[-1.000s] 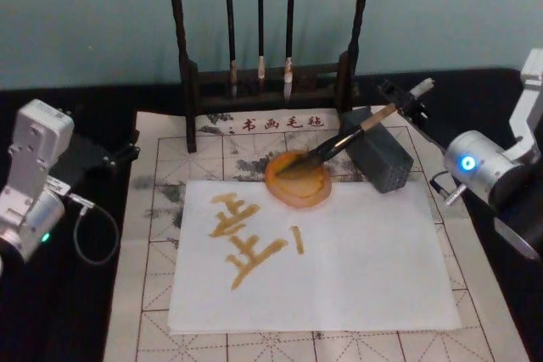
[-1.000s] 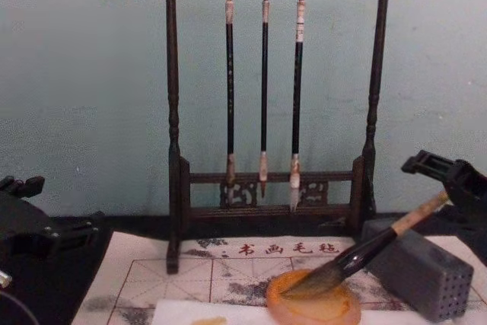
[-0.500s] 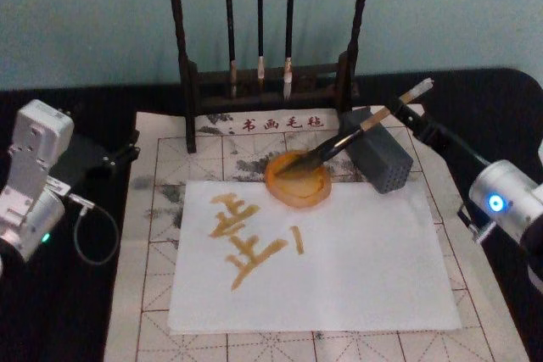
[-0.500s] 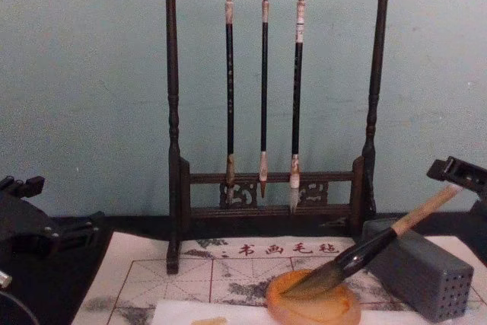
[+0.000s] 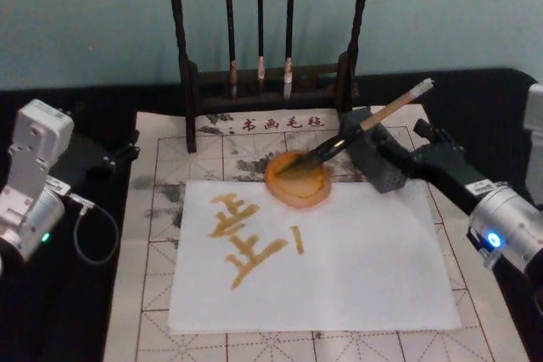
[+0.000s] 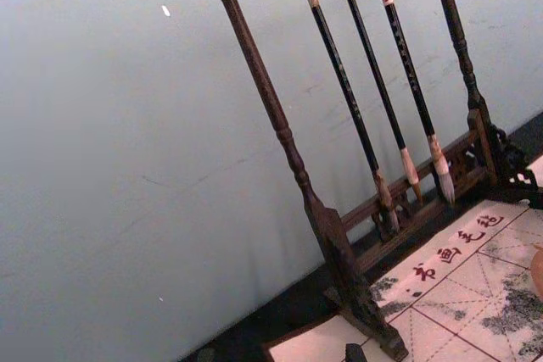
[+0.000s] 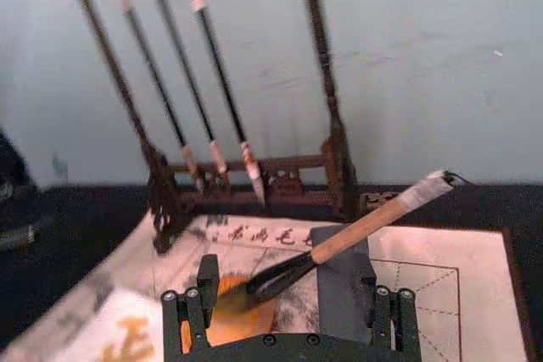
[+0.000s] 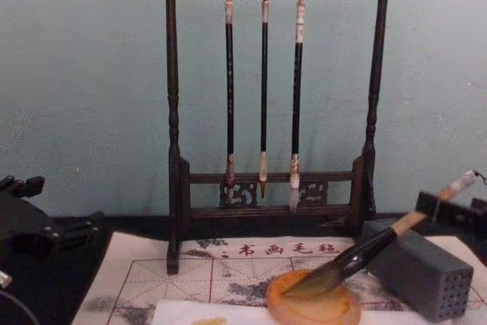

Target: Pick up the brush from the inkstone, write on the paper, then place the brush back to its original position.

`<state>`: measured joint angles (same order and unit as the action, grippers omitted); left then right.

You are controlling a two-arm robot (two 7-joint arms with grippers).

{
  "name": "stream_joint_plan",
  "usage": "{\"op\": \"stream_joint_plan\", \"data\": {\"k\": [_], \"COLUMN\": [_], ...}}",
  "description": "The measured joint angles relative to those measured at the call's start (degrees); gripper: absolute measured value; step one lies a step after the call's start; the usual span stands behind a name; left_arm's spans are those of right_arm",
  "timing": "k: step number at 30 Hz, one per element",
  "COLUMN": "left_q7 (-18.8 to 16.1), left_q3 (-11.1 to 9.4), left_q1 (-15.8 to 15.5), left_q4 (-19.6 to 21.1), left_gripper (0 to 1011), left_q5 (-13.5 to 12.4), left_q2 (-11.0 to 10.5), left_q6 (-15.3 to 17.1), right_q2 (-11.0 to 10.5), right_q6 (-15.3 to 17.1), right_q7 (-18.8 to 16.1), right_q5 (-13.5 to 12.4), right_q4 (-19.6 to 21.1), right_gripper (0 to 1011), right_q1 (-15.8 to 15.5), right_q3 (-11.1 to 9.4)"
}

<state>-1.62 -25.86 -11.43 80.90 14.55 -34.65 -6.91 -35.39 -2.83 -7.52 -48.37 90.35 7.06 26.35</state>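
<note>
Paper [image 5: 339, 269] nearest, amber strokes on it. Right gripper [image 7: 288, 298] just short of grey block [image 5: 379, 158], fingers spread, empty. Brush [image 5: 356, 131]: tuft in inkstone [image 5: 297, 184], handle propped on block. Light, stiff; take mid-handle. Left gripper [image 5: 119, 154] parked far left, fingers: open.

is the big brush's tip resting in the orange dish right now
Yes, in the head view the brush lies with its dark bristles inside the inkstone and its handle propped on the grey block.
</note>
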Motion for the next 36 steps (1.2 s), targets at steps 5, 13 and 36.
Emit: {"op": "stream_joint_plan", "data": {"k": [5,13,36], "left_q7": [0.0,0.0,0.0], "left_q3": [0.0,0.0,0.0], "left_q1": [0.0,0.0,0.0], "left_q4": [0.0,0.0,0.0], "left_gripper": [1001,1001,1001], "left_q5": [0.0,0.0,0.0], "left_q2": [0.0,0.0,0.0], "left_q6": [0.0,0.0,0.0], "right_q2": [-1.35,-1.09,-0.29], "right_q6": [-1.08,-2.14,-1.72], "right_q7": [-0.6,1.06,2.02], "right_q5": [5.12,12.21,16.24], "right_q4": [0.23,-1.12,-2.48], "right_gripper": [1002,1002,1002], "right_q1": [-0.29,-0.17,0.25], "right_q3": [1.38,2.55,2.88]}}
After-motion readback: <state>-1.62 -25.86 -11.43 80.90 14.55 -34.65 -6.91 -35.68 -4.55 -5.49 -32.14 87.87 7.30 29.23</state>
